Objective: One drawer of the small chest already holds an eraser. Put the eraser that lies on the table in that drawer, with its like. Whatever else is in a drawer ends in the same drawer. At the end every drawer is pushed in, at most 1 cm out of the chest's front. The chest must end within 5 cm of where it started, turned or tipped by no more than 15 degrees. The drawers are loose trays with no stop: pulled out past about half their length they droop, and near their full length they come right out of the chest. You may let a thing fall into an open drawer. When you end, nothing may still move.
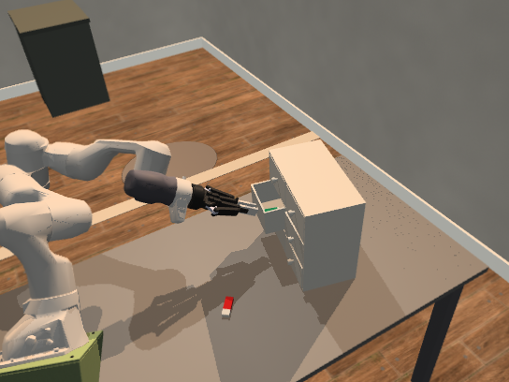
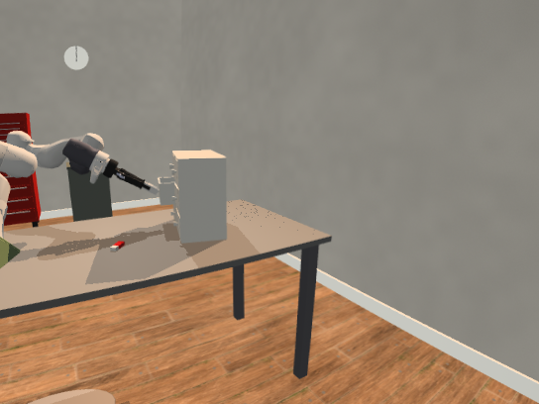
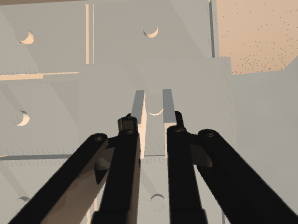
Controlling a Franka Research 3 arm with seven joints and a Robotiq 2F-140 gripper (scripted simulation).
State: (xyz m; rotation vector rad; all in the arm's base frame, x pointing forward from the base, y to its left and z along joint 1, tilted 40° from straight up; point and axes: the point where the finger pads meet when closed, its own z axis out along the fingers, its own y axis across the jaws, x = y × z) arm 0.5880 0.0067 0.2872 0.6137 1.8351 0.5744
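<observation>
the red eraser lies on the bench, well apart from the chest. the pincer is nearly shut, pinching the knob of the top drawer, which sticks out. pull slow and stop before half way. the top view shows something green inside; the wrist view does not.

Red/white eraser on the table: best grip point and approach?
Take the eraser from straight above, across its narrow width near the red/white seam. It lies flat, a small elongated block apart from the chest, with open table on both long sides for the gripper's fingers.
</observation>
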